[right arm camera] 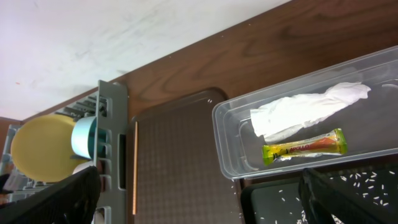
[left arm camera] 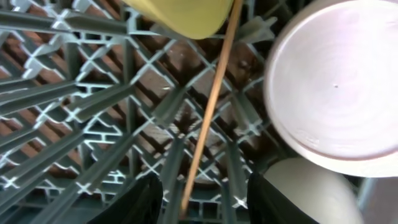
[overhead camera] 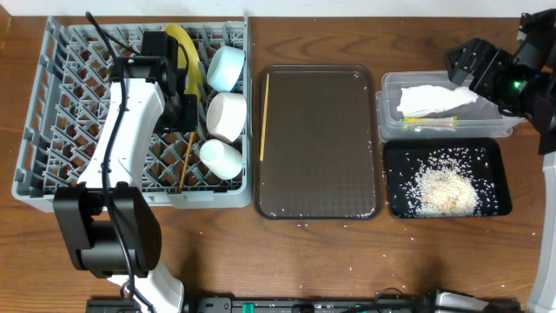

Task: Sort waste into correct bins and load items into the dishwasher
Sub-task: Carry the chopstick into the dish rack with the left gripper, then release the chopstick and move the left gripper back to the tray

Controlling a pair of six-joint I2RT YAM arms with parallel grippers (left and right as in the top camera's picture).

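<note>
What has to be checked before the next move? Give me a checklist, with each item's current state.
1. First chopstick lying in the dish rack: ok.
2. Left gripper, jaws parted and not pinching that chopstick: ok.
3. Second chopstick loaded: not ok, it lies on the brown tray.
4. Napkin and wrapper in the clear tub: ok.
5. All rice in the black tray: not ok, stray grains dot the table.
6. Right gripper, jaws open: ok.
</note>
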